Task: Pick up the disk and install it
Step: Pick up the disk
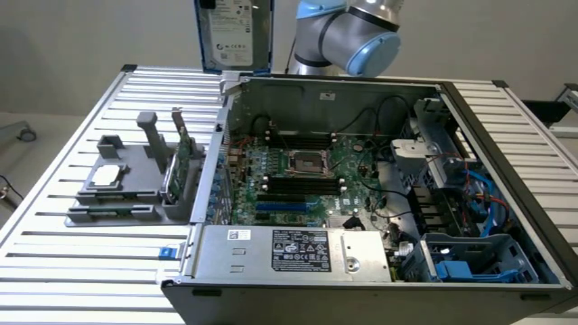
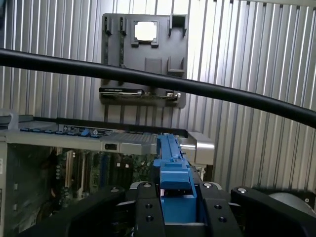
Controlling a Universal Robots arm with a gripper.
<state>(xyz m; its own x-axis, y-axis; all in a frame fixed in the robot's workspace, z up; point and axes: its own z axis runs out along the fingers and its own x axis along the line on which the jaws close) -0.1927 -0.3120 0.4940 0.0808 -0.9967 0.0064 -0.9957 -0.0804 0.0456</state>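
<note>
The disk (image 1: pixel 233 34) hangs upright in the air above the back corner of the open computer case (image 1: pixel 210 203), toward the exterior view's left. Its white label faces the camera and a blue carrier frames it. In the wrist view the disk (image 2: pixel 173 163) appears edge-on as a blue strip, clamped between the black fingers (image 2: pixel 148 212). My gripper (image 2: pixel 177 210) is shut on the disk, above the case wall and the slatted table. The arm's grey and blue joint (image 1: pixel 361 34) stands just beside the disk.
The case holds a motherboard (image 1: pixel 307 169), cables and a blue drive cage (image 1: pixel 478 261) at its front corner. A grey fixture (image 1: pixel 126 186) on the slatted table (image 1: pixel 54 271) carries a silver chip (image 1: pixel 107 176) and a green card (image 1: pixel 185 159). A black cable (image 2: pixel 148 79) crosses the wrist view.
</note>
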